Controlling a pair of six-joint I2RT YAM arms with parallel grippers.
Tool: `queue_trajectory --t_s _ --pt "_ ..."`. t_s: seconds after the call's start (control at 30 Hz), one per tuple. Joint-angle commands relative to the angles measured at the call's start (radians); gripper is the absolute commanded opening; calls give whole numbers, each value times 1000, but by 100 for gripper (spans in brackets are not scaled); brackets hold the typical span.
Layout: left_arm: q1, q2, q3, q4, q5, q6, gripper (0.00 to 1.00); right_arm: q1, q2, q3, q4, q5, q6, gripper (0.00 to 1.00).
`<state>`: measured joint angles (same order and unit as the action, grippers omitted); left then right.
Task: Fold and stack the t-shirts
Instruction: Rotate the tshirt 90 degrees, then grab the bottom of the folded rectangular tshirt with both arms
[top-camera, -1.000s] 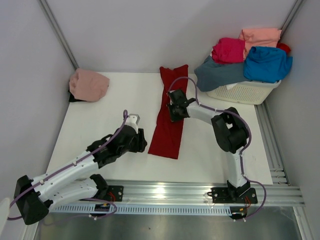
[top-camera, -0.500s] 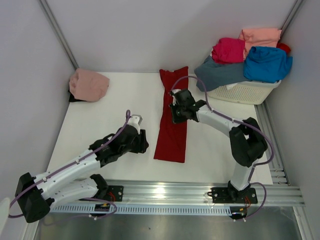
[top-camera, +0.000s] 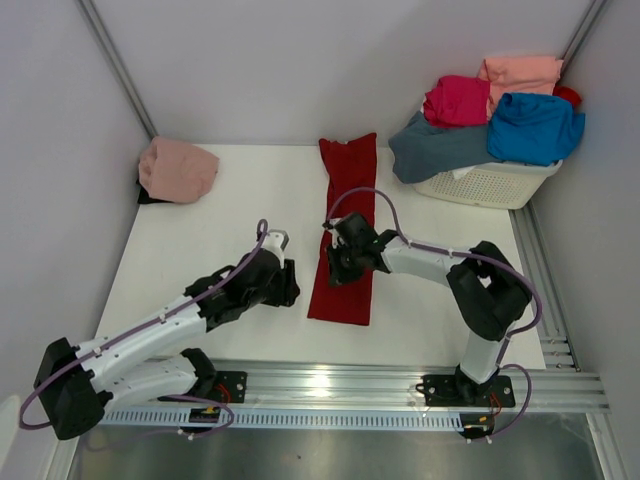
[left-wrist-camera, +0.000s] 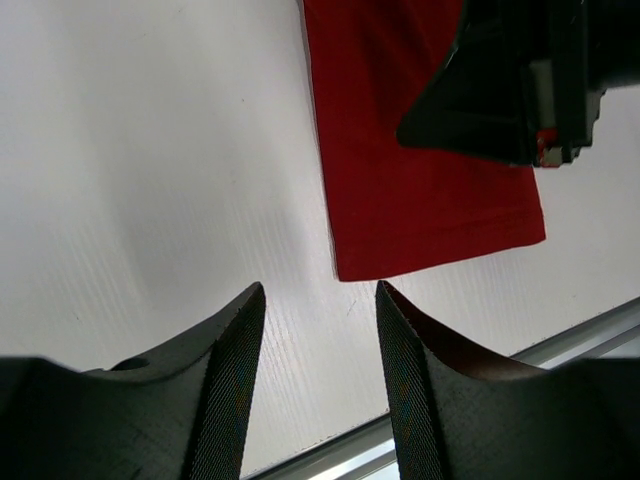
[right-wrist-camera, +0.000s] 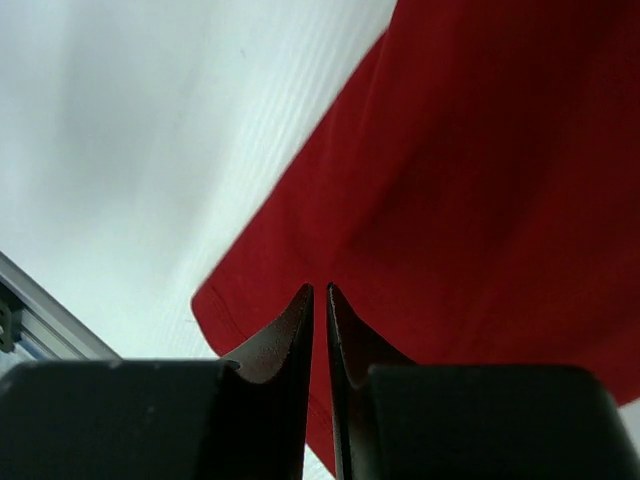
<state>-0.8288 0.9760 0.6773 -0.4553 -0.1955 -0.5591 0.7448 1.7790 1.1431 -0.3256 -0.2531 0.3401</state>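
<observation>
A long dark red t-shirt (top-camera: 347, 225) lies folded into a narrow strip down the middle of the white table (top-camera: 220, 215). My right gripper (top-camera: 338, 262) hovers low over its near half. In the right wrist view its jaws (right-wrist-camera: 320, 292) stand only a crack apart, with nothing between them and the red cloth (right-wrist-camera: 480, 180) below. My left gripper (top-camera: 285, 290) sits just left of the strip's near corner. It is open over bare table (left-wrist-camera: 320, 295), and the red hem (left-wrist-camera: 420, 190) lies beyond its fingertips.
A dusty pink t-shirt (top-camera: 178, 168) lies bunched at the table's far left. At the far right a white lattice basket (top-camera: 490, 183) holds grey-blue (top-camera: 440, 145), magenta (top-camera: 457, 100), blue (top-camera: 535, 127) and salmon (top-camera: 522, 72) shirts. A metal rail (top-camera: 400, 380) runs along the near edge.
My right gripper slid along the red shirt toward the near edge and its jaws parted slightly. The strip's near end now lies straighter. My left gripper barely moved.
</observation>
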Motion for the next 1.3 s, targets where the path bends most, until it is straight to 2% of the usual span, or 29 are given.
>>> queue_trajectory --t_s 0.0,0.2,0.4,0.53,0.63,0.67,0.73,0.77,0.93,1.13,1.27 --pt "8 12 30 29 18 -9 52 30 25 -31 33 -12 27 13" --pt "8 50 30 27 44 -22 52 48 -9 -72 -13 47 14 12" --pt "8 115 21 55 128 -30 52 48 -46 -68 -69 144 -9 13" --pt "8 110 -25 160 232 -24 56 48 -153 -127 18 147 -4 18" --pt "8 41 -96 328 333 -16 75 47 -294 -229 111 178 5 24" --pt "8 21 -151 401 347 -28 87 45 -324 -253 137 199 7 27" --pt "8 -39 -188 447 344 -41 96 39 -421 -328 154 224 14 37" --pt "8 -54 -227 505 352 -47 99 21 -482 -356 178 209 32 46" --pt "8 -95 -294 563 372 -73 99 -61 -636 -568 266 98 115 57" --pt "8 -96 -357 601 403 -104 99 -68 -734 -713 261 97 197 58" --pt "8 -39 -377 624 389 -119 98 -64 -806 -770 266 118 229 59"
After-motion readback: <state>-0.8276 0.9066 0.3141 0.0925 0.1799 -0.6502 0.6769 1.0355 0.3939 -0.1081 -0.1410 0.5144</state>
